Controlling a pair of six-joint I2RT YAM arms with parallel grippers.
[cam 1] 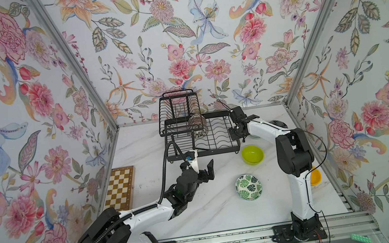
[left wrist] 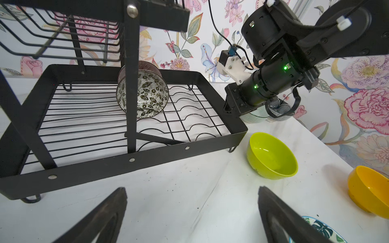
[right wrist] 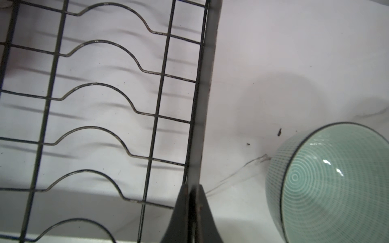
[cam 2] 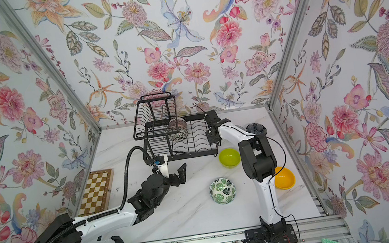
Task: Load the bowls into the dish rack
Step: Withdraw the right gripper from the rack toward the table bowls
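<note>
Left tool (left wrist: 191, 189) spread wide above surface (left wrist: 168, 206) before dish rack (left wrist: 147, 156); right tool (right wrist: 190, 187) pinched shut at rack rim, beside celadon bowl (right wrist: 328, 185).

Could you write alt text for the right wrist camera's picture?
The right gripper is shut on the rim of the black wire dish rack, seen close from above. A pale celadon bowl stands upright beside the rack, apart from it, on the white table.

Three walls papered with pastel flowers and leaves (cam 1: 176, 39) enclose a white marble-veined tabletop (cam 1: 213, 209). Bare aluminium corner posts (cam 1: 71, 59) rise at the back corners. Light falls soft and even.
</note>
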